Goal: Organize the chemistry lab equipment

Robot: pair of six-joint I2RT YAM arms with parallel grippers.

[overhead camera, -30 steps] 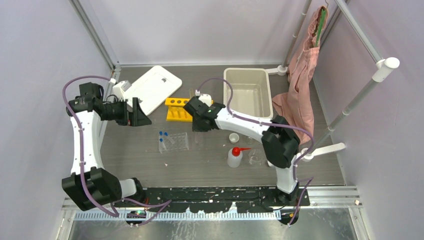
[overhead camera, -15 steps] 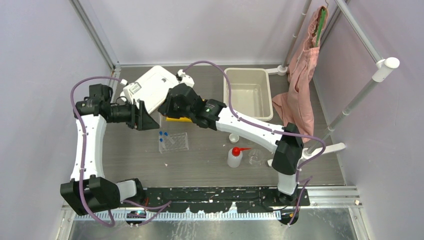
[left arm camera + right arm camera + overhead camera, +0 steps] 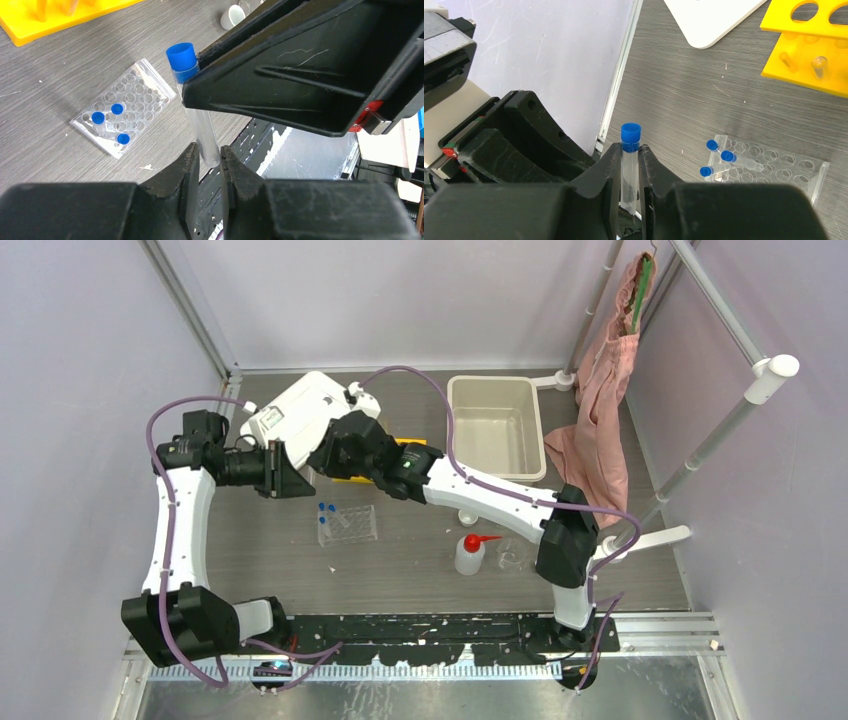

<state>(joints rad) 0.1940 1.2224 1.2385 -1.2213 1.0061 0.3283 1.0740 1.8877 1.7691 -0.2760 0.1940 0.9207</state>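
A clear blue-capped vial [image 3: 200, 120] hangs in the air between my two grippers. My right gripper [image 3: 629, 150] is shut on it just below the blue cap [image 3: 630, 136]. My left gripper [image 3: 210, 152] is shut on its rounded bottom end. In the top view the two grippers meet at the left of the table [image 3: 300, 465], and the vial is hidden there. The clear tray [image 3: 347, 524] lies below them with three blue-capped vials [image 3: 724, 156] on it. The yellow rack [image 3: 809, 50] holds a glass tube. The squeeze bottle [image 3: 468, 553], a tiny white cup [image 3: 467, 515] and a beaker [image 3: 511, 556] stand to the right.
A white bin [image 3: 497, 425] sits at the back right and a flat white lid [image 3: 300, 405] at the back left. A pink cloth [image 3: 598, 410] hangs from the white pole stand [image 3: 700, 445] on the right. The left wall is close behind my left gripper.
My right arm has swung left across the table with the vial, up to the left gripper. The left jaws have gone from wide open to shut on the vial's bottom end.
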